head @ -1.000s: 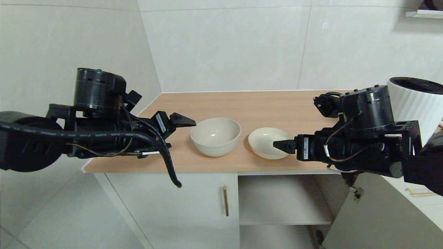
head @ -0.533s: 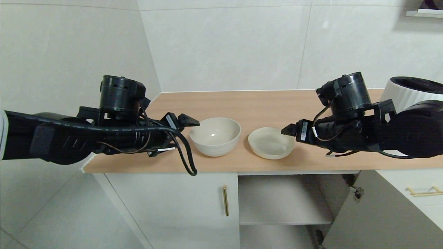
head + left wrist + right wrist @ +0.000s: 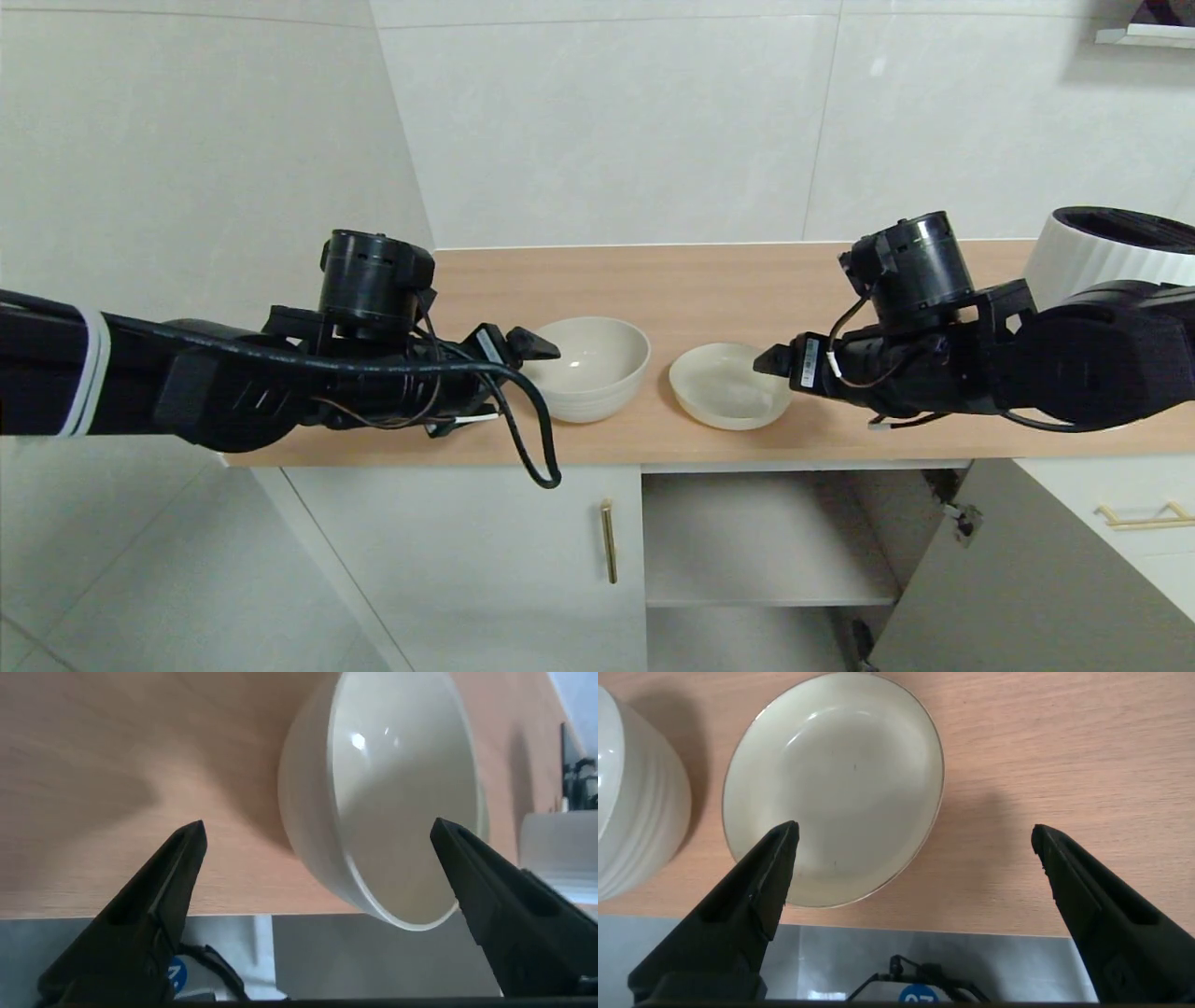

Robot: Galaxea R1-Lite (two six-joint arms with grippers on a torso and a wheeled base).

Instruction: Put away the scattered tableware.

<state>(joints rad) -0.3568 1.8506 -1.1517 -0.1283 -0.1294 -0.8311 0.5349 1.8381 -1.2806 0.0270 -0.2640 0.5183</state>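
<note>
Tableware sits near the front edge of a light wooden countertop: a deep ribbed bowl and, just beside it on the robot's right, a shallow dish. They stand close together but apart, both upright and with nothing in them.

The left gripper is level with the deep bowl on its left side, fingers spread wide and holding nothing. The bowl lies ahead of the gap between them. The right gripper is at the dish's right rim, its fingers likewise splayed and holding nothing. Whether either gripper touches its dish cannot be told.

The counter fills a corner of white-tiled walls. A white ribbed container stands at the counter's far right. Below the counter, a white cabinet door with a brass handle is closed. Beside it is an open compartment with a shelf, its door swung out to the right.
</note>
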